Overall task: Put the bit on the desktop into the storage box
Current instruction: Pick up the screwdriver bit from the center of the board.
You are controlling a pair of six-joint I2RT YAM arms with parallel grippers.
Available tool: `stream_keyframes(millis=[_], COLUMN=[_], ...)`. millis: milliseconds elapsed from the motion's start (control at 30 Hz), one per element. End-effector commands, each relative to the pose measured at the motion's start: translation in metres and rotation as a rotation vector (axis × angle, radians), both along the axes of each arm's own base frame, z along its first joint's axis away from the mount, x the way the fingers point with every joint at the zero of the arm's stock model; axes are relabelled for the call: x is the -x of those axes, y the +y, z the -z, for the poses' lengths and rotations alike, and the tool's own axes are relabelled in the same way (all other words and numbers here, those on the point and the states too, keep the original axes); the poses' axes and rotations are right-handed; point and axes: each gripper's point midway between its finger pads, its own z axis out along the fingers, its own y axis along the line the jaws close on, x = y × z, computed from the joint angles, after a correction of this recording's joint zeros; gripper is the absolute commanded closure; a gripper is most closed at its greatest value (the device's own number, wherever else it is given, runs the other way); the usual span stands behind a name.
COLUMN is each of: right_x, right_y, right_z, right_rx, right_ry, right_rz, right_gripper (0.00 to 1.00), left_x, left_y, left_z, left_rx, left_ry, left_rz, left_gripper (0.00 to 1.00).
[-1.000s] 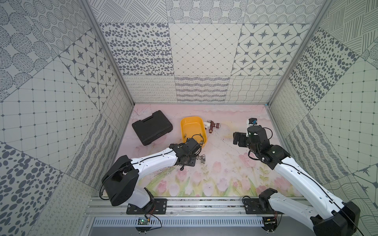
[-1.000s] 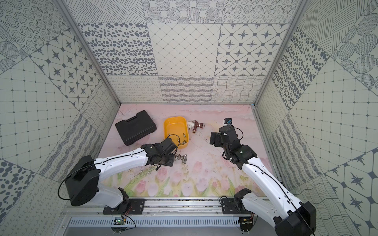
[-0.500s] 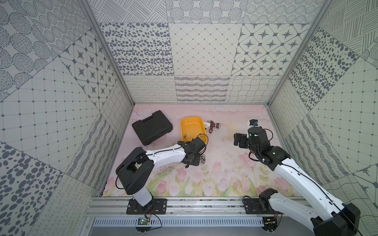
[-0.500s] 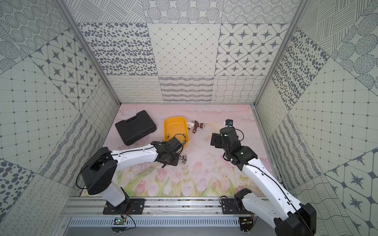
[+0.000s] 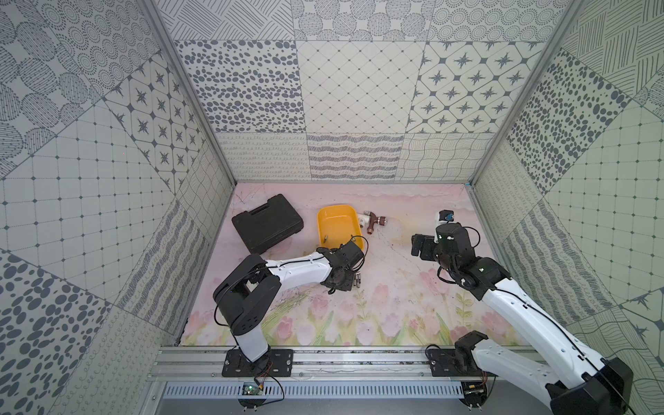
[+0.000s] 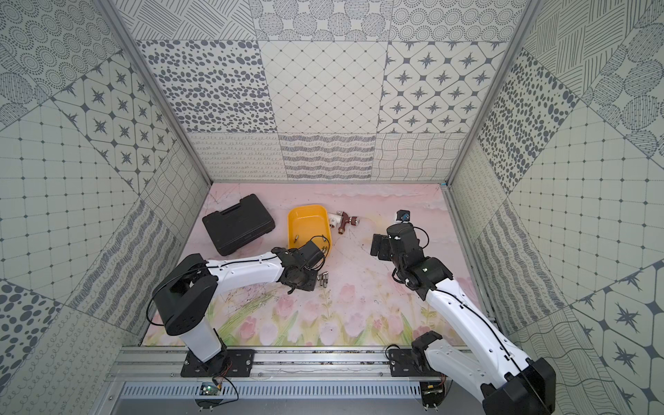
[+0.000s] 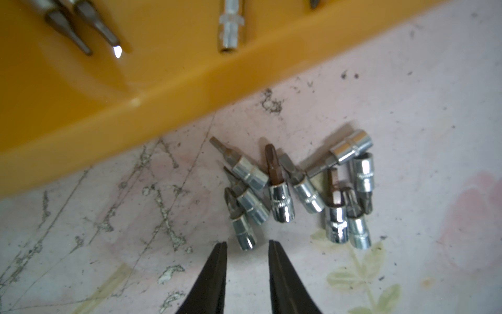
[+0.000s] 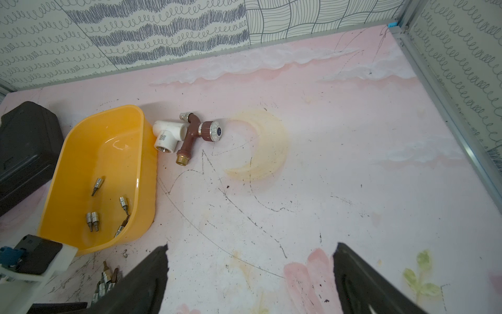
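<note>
Several chrome socket bits lie in a heap on the pink desktop, just in front of the yellow storage box. In both top views the heap sits at the box's near end. My left gripper is low over the heap. Its jaws stand a narrow gap apart, and the end of the nearest bit reaches just between the tips, apart from both. Several bits lie inside the box. My right gripper hangs open over bare desktop, right of the box.
A black tool case lies left of the box. A brown and white tap fitting rests against the box's far right corner. Patterned walls close in the desktop on three sides.
My left gripper has slid a little further right, toward the heap, and its jaws have narrowed. The left arm's elbow has swung in. The right arm has barely moved.
</note>
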Motion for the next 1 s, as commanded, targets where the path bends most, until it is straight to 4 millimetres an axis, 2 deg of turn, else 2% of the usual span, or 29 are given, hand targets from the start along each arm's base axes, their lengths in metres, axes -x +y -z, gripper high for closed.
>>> stream_keyframes(millis=[0, 667, 967], right_x=[-0.0029, -0.0034, -0.0028], right_y=[-0.0041, -0.0042, -0.0059], right_z=[-0.0077, -0.0066, -0.0058], right_rx=[-0.014, -0.015, -0.014], right_ry=[-0.043, -0.039, -0.039], right_rz=[0.021, 0.02, 0.025], right_gripper=[0.03, 0.03, 0.03], left_x=[-0.0061, -0.0142, -0.0123], left_y=[0.0028, 0.005, 0.01], left_z=[0.0007, 0.0046, 0.0086], left_rx=[-0.032, -0.062, -0.079], left_ry=[-0.03, -0.059, -0.057], left_rz=[0.003, -0.003, -0.013], left_gripper=[0.71, 0.78, 0.84])
